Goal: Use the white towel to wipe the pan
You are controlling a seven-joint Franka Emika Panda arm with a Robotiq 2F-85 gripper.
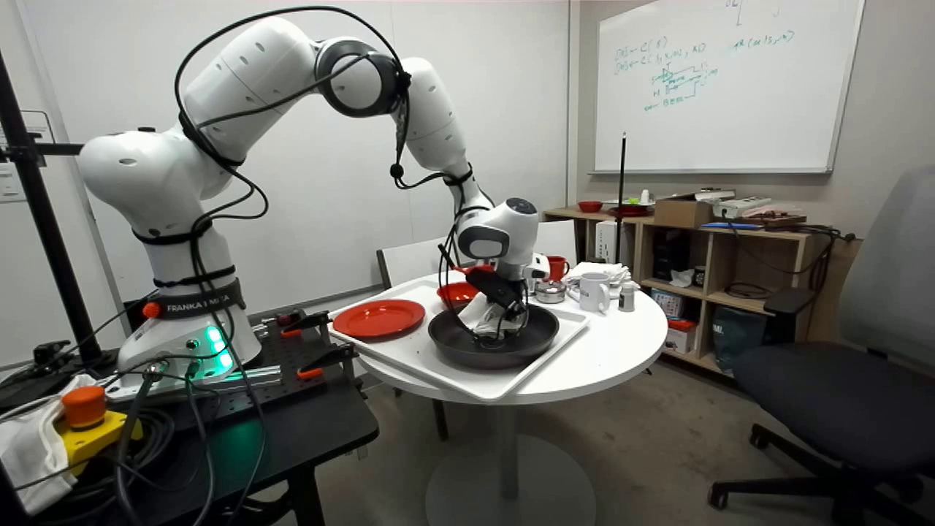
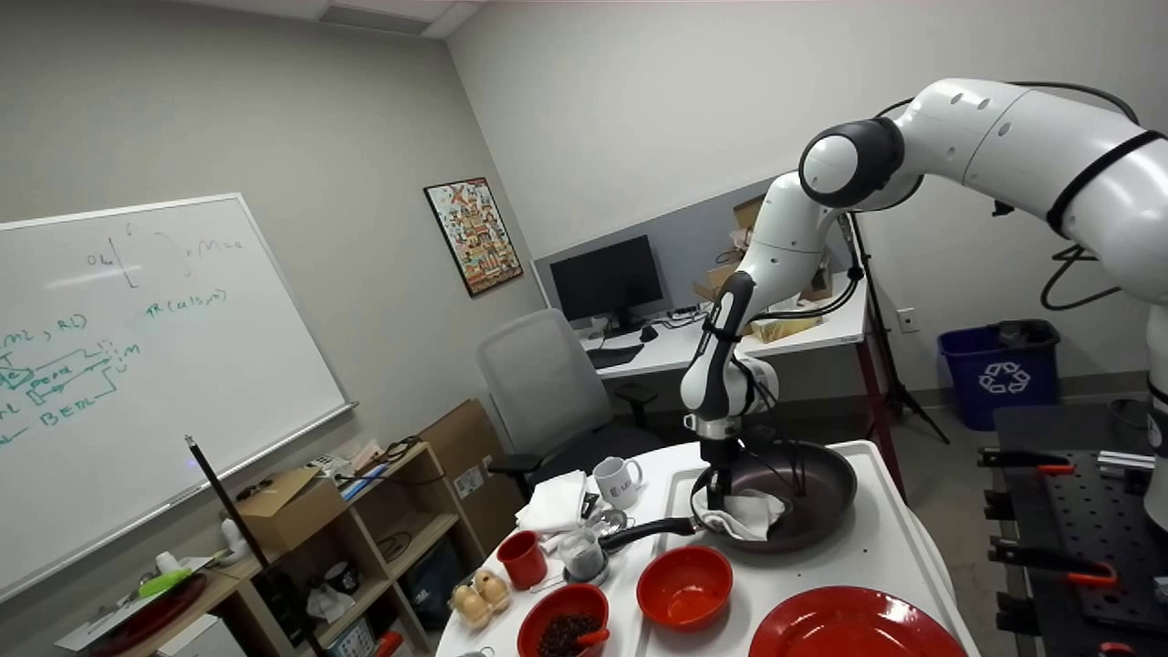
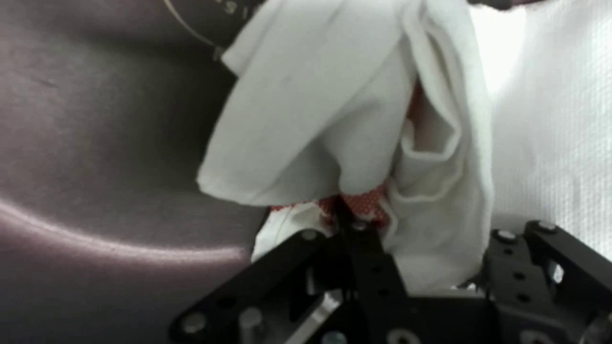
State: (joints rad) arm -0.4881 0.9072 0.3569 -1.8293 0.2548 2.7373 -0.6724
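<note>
Judged to be at the wiping step; unclear how far along. Set, in an exterior view, with a small, crumpled, soft white fabric towel inside a large, round, shallow black frying pan, at the left side, near the join of its long black handle. Drawn together with hardly a gap, in the wrist view, at the tips of the black two-fingered gripper, and apparently pinching a bunch of towel folds. Next, likely to call for pressing low and sweeping right across the bare pan floor, without snagging the rim or shoving the pan over the large white rectangular tray. In that exterior view, stretched roughly left to right along the towel's long axis, with loose cloth right of the fingertips; too rumpled for a clear leading end. By the handle, pointing left and slightly near, out past the tray's edge.
</note>
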